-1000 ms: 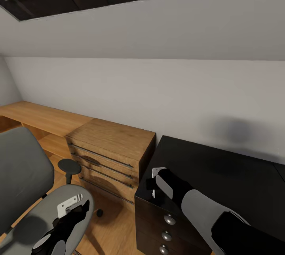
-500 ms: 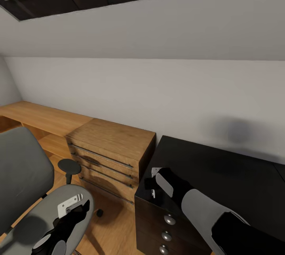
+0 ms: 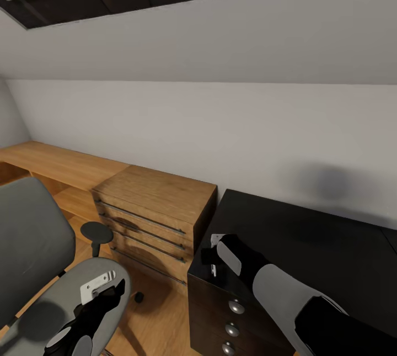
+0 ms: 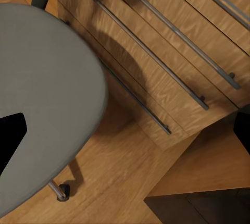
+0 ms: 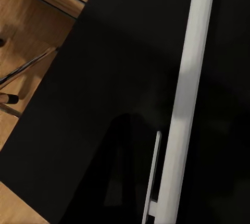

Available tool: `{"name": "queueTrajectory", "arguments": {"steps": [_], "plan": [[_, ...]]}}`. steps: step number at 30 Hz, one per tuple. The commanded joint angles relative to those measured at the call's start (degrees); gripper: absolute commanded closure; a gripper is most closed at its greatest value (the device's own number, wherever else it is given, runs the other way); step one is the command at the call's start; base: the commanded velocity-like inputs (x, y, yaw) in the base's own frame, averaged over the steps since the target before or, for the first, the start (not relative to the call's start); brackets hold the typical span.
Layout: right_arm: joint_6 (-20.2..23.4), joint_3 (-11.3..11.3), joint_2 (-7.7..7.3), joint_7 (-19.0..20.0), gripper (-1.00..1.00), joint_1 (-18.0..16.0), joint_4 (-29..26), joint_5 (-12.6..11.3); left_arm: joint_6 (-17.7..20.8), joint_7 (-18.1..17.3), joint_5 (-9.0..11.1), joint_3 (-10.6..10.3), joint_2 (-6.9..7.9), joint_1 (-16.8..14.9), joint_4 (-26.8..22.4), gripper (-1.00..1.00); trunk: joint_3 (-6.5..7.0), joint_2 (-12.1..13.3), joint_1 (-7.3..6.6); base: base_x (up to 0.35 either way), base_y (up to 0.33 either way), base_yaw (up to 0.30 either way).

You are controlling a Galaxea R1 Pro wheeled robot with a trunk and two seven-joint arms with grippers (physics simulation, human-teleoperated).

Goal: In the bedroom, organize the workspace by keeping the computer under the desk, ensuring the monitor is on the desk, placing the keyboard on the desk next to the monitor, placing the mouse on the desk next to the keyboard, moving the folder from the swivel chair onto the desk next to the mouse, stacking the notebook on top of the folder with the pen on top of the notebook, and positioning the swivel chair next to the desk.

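The right gripper [image 3: 214, 256] hangs over the front left corner of the black surface [image 3: 309, 240]. A thin white flat object [image 5: 183, 109] appears along it in the right wrist view; whether the gripper pinches it cannot be told. The left gripper [image 3: 99, 287] hangs over the seat of the swivel chair [image 3: 33, 245]; its finger spread cannot be told either.

Change over the last second: the right gripper has not visibly moved; the left arm and the camera have not moved. Judgement: the robot is settling before a placement, with little progress yet.

Count: one swivel chair, one wooden drawer unit [image 3: 157, 210], one long wooden surface [image 3: 55, 163], one black surface with three round knobs. The chair seat is bare.
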Motion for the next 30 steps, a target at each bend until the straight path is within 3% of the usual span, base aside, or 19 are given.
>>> {"name": "queueTrajectory", "arguments": {"steps": [1,30], "plan": [[0.18,0.21,0.00,-0.59,1.00,0.00,3.30,-2.24,0.20,0.34,0.60,0.05,-0.03,-0.01,-0.12,-1.00,-0.07,-0.02,0.01,0.000,0.000,0.000],[3.09,0.21,0.00,-0.59,1.00,0.00,3.84,-2.33,0.29,0.35,0.60,0.05,-0.03,-0.01,-0.08,-1.00,-0.07,-0.02,0.01,0.000,0.000,0.000]]}}
